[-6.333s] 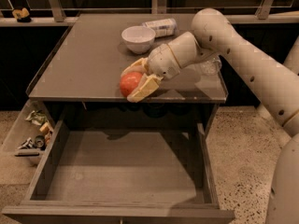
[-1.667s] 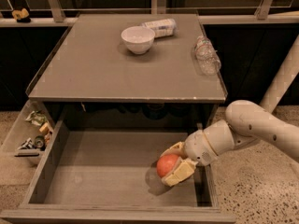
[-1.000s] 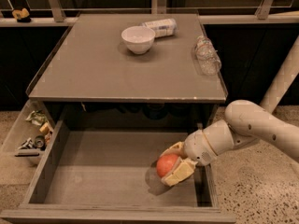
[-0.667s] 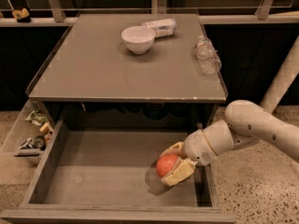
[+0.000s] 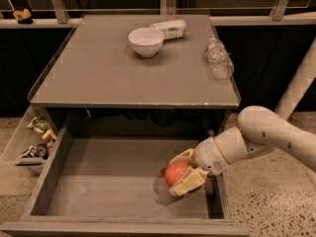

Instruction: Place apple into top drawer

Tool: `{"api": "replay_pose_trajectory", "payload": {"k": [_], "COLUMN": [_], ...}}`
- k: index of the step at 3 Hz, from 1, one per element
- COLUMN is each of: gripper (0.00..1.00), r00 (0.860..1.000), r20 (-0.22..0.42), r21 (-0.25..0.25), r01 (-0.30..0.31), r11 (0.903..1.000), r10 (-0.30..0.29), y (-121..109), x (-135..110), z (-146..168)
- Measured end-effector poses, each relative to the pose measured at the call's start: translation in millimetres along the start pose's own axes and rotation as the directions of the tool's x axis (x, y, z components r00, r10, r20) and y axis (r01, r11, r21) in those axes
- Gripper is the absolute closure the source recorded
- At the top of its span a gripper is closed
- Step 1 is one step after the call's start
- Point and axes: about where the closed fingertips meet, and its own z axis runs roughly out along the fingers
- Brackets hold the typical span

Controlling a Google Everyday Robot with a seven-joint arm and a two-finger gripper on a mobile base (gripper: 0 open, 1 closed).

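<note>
The red-orange apple (image 5: 175, 173) is between the pale fingers of my gripper (image 5: 181, 172), low inside the open top drawer (image 5: 108, 181), at its right side. The gripper is opening to let go of the apple. A shadow lies on the grey drawer bottom just under and left of the apple; I cannot tell whether the apple touches the bottom. My white arm (image 5: 261, 135) comes in from the right over the drawer's right wall.
On the grey cabinet top (image 5: 98, 78) stand a white bowl (image 5: 146, 41), a pale packet (image 5: 170, 28) behind it and a clear plastic bottle (image 5: 218, 58) lying at the right. A small pale side bin (image 5: 29, 142) with clutter sits left of the drawer.
Earlier the gripper held the apple at the cabinet top's front edge; it has since carried it down into the drawer. Over the last second nothing has visibly moved.
</note>
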Motion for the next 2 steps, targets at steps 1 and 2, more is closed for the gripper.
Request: {"api": "replay_pose_trajectory", "payload": {"k": [1,2], "gripper": [0.00,0.00], "r00": [1.000,1.000], "r20": [0.000,0.000], "r21": [0.000,0.000], "r01": [0.000,0.000], "r11": [1.0000,1.0000], "r10": [0.000,0.000], "y": [0.0,0.0], "x": [0.0,0.0], "z": [0.1,0.1]}}
